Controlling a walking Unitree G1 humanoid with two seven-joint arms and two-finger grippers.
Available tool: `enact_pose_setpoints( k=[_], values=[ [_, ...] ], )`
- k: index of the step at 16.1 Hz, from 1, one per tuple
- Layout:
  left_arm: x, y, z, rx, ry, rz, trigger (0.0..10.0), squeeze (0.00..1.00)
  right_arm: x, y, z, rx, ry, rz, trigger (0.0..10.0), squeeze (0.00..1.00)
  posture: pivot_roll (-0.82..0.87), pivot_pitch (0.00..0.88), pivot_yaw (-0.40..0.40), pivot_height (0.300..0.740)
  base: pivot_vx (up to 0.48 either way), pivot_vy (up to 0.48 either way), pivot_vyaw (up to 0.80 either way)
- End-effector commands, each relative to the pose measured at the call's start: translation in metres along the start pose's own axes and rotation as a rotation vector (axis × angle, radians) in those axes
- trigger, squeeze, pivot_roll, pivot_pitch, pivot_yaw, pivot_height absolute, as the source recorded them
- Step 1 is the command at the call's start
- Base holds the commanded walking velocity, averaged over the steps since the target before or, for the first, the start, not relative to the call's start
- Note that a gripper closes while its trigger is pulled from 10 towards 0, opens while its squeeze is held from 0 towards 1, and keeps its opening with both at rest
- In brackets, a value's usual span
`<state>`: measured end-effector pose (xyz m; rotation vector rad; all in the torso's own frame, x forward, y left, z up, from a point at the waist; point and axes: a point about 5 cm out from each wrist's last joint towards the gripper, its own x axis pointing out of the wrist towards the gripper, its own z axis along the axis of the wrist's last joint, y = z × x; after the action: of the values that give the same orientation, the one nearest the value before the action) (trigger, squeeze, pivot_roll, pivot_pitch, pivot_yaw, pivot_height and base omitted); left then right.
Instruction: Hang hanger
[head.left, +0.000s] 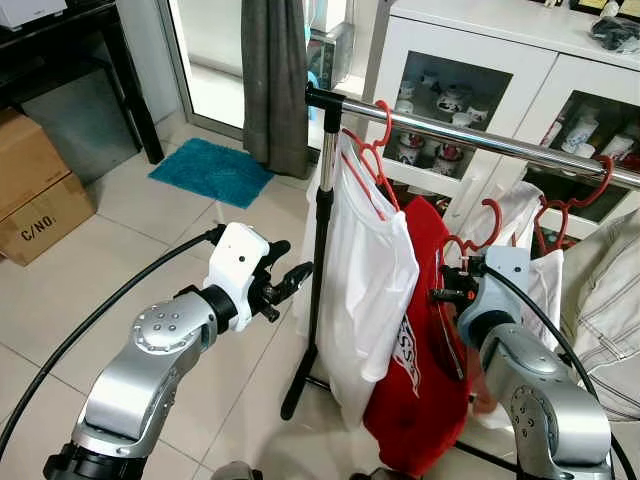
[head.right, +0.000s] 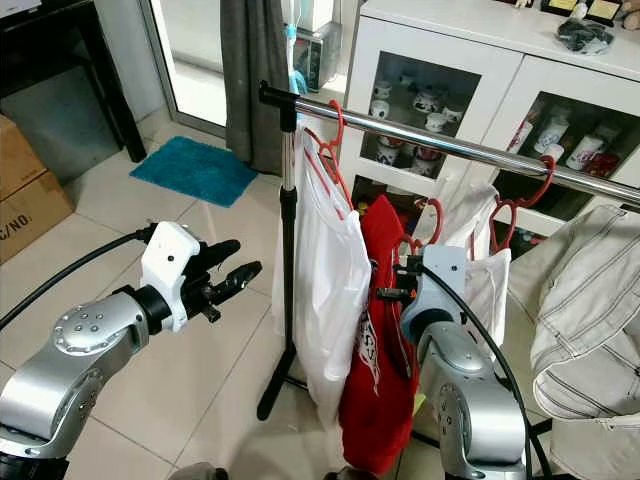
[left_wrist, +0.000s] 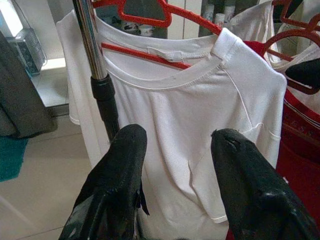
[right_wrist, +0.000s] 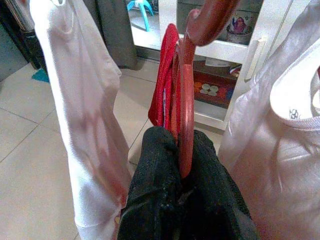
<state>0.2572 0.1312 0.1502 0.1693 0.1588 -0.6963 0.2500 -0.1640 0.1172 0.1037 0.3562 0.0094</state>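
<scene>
A chrome garment rail (head.left: 470, 135) on a black-footed upright pole (head.left: 318, 250) crosses the scene from the far left toward the near right, in front of a white glass-door cabinet (head.left: 480, 90) stocked with cups. A white T-shirt (head.left: 370, 280) hangs from the rail's left end on a red hanger, and another white garment (head.left: 520, 215) hangs farther right on its own red hanger. Between these two, below the rail, the right gripper (right_wrist: 182, 165) is clamped on the red hanger (right_wrist: 186, 105) carrying a red shirt (head.left: 420, 350); the right wrist view shows both black fingers (right_wrist: 152, 170) pressed against the hanger's neck, with its hook curving upward above them. In the eye views this hook sits lower than the rail and apart from it, so the hanger is not yet hung. The left gripper (head.left: 285, 285) is raised to the left of the upright pole, near the white T-shirt but not touching it; its fingers are spread with nothing between them, as the left wrist view confirms. On the tiled floor (head.left: 130, 250) lie a teal mat (head.left: 212, 170) at the far left and cardboard boxes (head.left: 35, 190) at the left edge. A grey curtain (head.left: 275, 80) hangs behind the rail's left end.
</scene>
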Motion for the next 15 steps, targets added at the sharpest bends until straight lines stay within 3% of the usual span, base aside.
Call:
enact_pose_setpoints(
  k=[1, 8, 15],
  values=[
    [0.0021, -0.0006, 0.0017, 0.020, 0.000, -0.015, 10.0, 0.00, -0.0022, -0.0021, 0.0039, -0.002, -0.035, -0.012, 0.0, 0.00, -0.01, 0.036, -0.040, 0.740, 0.000, 0.000, 0.00],
    [0.0026, -0.0002, 0.0023, 0.024, -0.001, -0.022, 10.0, 0.00, -0.0022, -0.0013, 0.0030, -0.002, -0.030, -0.008, 0.0, 0.00, -0.01, 0.032, -0.040, 0.740, 0.000, 0.000, 0.00],
    [0.0018, 0.0000, 0.0022, 0.026, 0.001, -0.020, 10.0, 0.00, -0.0016, 0.0005, 0.0030, -0.004, -0.027, 0.001, 0.0, 0.00, -0.01, 0.034, -0.043, 0.740, -0.267, 0.000, 0.00]
  ],
)
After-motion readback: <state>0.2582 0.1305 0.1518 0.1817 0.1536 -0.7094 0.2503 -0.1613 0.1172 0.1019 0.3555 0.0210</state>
